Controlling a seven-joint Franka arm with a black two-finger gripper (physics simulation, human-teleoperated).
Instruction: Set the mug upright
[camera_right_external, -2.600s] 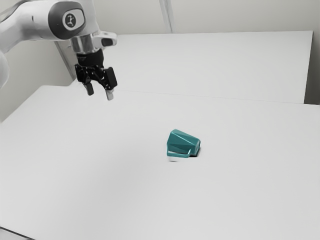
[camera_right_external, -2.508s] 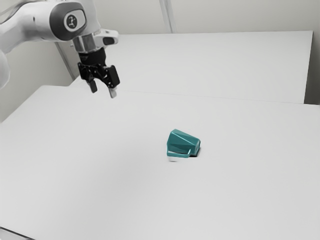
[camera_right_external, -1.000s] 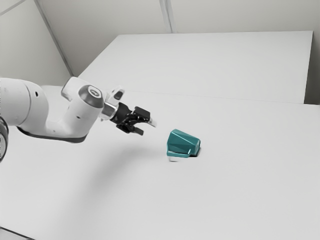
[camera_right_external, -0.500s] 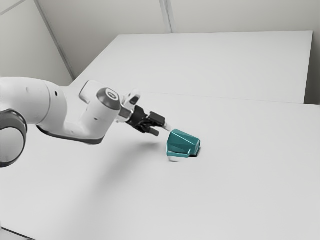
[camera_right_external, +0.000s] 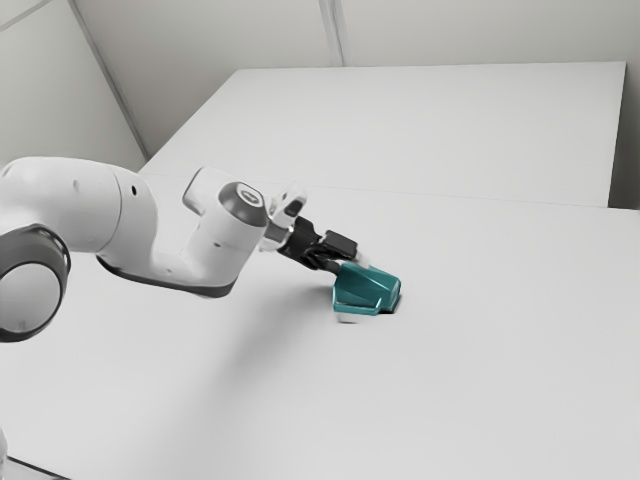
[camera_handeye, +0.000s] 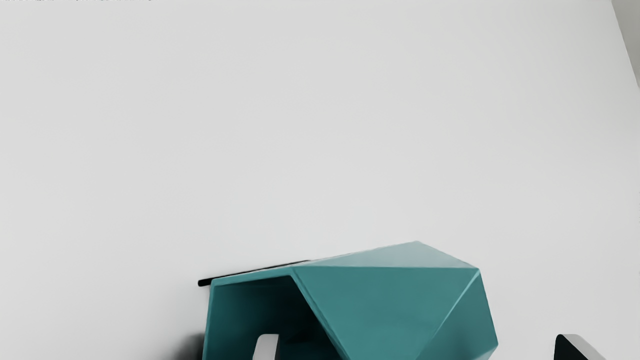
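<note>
My gripper (camera_right_external: 349, 265) is at the mug's open end in the exterior view, its fingers apart. The teal faceted mug (camera_right_external: 370, 286) lies on its side, its mouth toward the arm and its base toward the exterior view's right; the handle is on the side nearer that camera. In the wrist view the gripper (camera_handeye: 416, 345) stands open around one wall of the mug (camera_handeye: 380, 295): one fingertip (camera_handeye: 266, 347) shows at the mug's dark mouth, the other is outside, apart from the wall. The mug's lower part is cut off there.
The mug lies on a wide white table (camera_right_external: 480, 400). Behind it stands a white raised panel or surface (camera_right_external: 420, 130). The arm reaches in low from the exterior view's left, casting a soft shadow on the table.
From high at the exterior view's left, my arm has come down and across, the hand tilting toward the mug. Over the last half second it moved closer, up to the mouth. The mug has stayed put.
</note>
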